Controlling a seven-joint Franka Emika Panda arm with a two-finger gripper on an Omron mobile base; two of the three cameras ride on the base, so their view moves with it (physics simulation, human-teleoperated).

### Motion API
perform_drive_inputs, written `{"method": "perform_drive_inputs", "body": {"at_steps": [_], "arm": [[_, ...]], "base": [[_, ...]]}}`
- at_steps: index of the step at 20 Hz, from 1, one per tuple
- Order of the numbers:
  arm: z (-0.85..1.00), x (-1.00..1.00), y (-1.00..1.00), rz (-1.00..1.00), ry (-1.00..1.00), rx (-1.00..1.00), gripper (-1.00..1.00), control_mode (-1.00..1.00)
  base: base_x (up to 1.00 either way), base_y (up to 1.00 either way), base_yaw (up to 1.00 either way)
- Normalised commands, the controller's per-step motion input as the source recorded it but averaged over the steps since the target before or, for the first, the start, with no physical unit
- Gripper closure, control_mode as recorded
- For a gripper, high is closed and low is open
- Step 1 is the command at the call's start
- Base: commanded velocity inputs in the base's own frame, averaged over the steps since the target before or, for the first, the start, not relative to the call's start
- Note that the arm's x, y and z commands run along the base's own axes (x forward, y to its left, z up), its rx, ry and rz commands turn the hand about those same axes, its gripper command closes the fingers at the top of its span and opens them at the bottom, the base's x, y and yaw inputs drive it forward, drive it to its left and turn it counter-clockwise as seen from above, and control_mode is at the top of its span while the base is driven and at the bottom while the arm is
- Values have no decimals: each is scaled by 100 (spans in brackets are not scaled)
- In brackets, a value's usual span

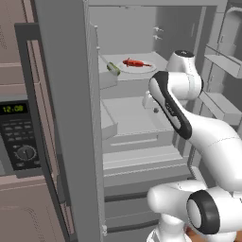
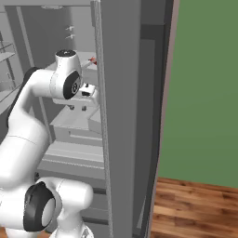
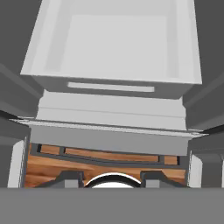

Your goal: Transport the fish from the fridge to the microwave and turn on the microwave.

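Pincer [image 3: 112, 177]: tips barely rise at 6 o'clock of the hand view, mostly cut off; jaws apart, nothing between them. It points down over an open pale drawer [image 3: 111, 48] in the fridge [image 1: 71, 118]. In the left base view the arm's wrist hides the hand. Fish [image 1: 134, 63] lies on a white plate [image 1: 147, 69], upper shelf, roughly 11 o'clock from the wrist, well apart. Green vegetable [image 1: 113, 69], probably a pepper, sits left of the plate.
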Motion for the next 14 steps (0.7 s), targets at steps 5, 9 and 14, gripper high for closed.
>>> {"method": "perform_drive_inputs", "body": {"at_steps": [5,9,14], "arm": [[-4,-1,0,0,-3,0,-100,-100],[-2,-8,-1,1,-30,0,-100,-100],[13,-1,0,11,-36,0,-100,-100]], "base": [[0,0,0],[0,0,0],[0,0,0]]}}
